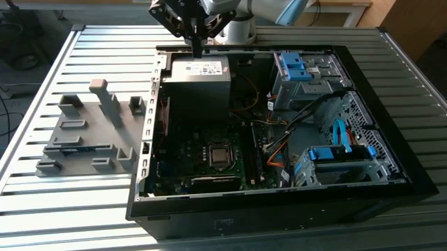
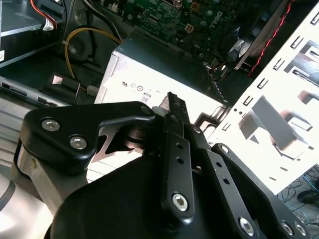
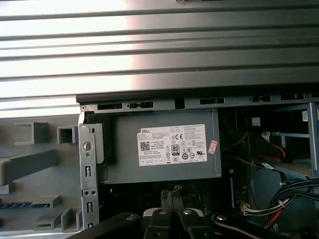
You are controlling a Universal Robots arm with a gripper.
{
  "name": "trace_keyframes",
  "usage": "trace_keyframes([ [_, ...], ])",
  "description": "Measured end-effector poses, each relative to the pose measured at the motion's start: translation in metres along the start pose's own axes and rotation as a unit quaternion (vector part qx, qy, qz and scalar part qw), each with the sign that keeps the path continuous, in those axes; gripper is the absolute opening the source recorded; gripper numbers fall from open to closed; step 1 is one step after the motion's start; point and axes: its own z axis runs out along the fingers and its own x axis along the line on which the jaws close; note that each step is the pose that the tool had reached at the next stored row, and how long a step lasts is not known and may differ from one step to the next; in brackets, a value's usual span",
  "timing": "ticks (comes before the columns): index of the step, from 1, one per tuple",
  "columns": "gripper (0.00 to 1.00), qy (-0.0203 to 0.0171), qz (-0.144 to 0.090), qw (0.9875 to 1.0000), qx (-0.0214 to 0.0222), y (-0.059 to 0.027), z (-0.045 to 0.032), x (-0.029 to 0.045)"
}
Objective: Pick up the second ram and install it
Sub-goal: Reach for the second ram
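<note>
- Hovering the gripper just above the power supply, at the back rim of the open computer case.
- Reading the fingers as narrow, pressed close together and holding nothing, going by both wrist views.
- Spotting the second ram as a thin blue strip lying low in the grey holder on the slatted table, to the exterior view's left of the case and well apart from the gripper.
- Judging the step as the approach before the pick-up, with nothing grasped and nothing seated yet.
- Judging the next move as calling for a crossing from case to holder, fingers spread enough for straddling the thin board, and lining up along its long edge.
- Flagging the holder's upright posts as likely things to knock on the way down.
- Failing to tell the memory slots on the motherboard apart.
</note>
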Motion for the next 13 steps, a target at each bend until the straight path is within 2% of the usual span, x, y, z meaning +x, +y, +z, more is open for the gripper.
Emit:
trace_keyframes([
  [3, 0.11, 0.0, 0.0, 1.0, 0.0, -0.0003, -0.0001, 0.0035],
  [13, 0.11, 0.0, 0.0, 1.0, 0.0, -0.0004, -0.0001, 0.0056],
])
